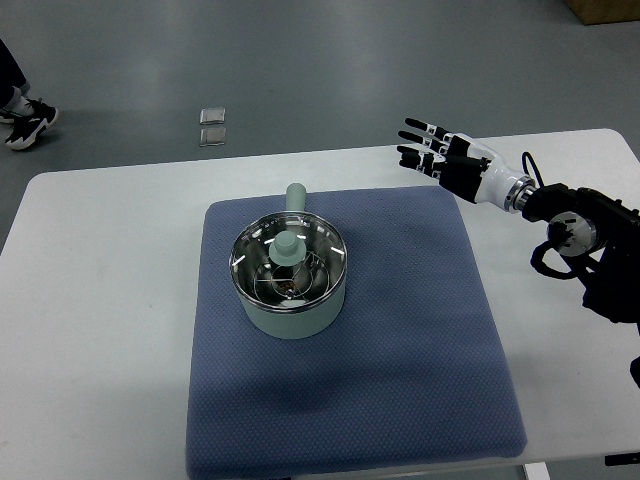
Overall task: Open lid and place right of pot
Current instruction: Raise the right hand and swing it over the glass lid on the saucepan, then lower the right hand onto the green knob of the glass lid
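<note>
Nearest the robot's side lies a blue mat (400,380) spread over the white table (100,300), most likely there to cushion the cookware and stop it sliding. On the mat's left half stands the pot (290,300), pale green, with its stub handle (296,196) pointing away. The glass lid (288,262) sits squarely on the rim, knob (288,246) upright in the middle, so nothing has been lifted yet. The stretch of mat to the pot's right is bare, which I'd judge is where the lid should go. Further back, the right hand (445,158) hangs over the mat's far right corner, well apart from the pot, fingers (418,126) straight, spread and holding nothing, palm turned toward the pot as if poised to reach. Beyond the table, someone's shoe (30,125) shows on the floor.
</note>
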